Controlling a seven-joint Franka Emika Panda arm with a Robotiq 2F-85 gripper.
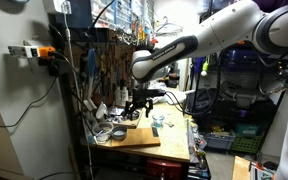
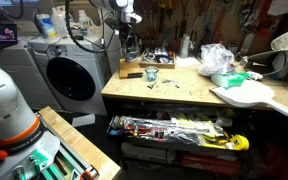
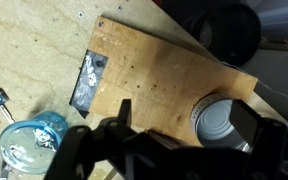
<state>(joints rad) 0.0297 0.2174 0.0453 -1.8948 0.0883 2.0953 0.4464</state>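
Dark fingers [image 3: 119, 120] of the end effector [image 3: 184, 128] fill the bottom of the wrist view, spread wide, with 1 silver tin [image 3: 222, 120] between them, nearer the finger on the picture's right. The tin stands upright on a wooden board [image 3: 154, 70], its round top dull grey. A blue glass [image 3: 32, 140] sits just beside the board. Only an exterior view shows the end effector hanging above the board on the cluttered desk [image 2: 184, 93]; there the tin is small but can be picked out.
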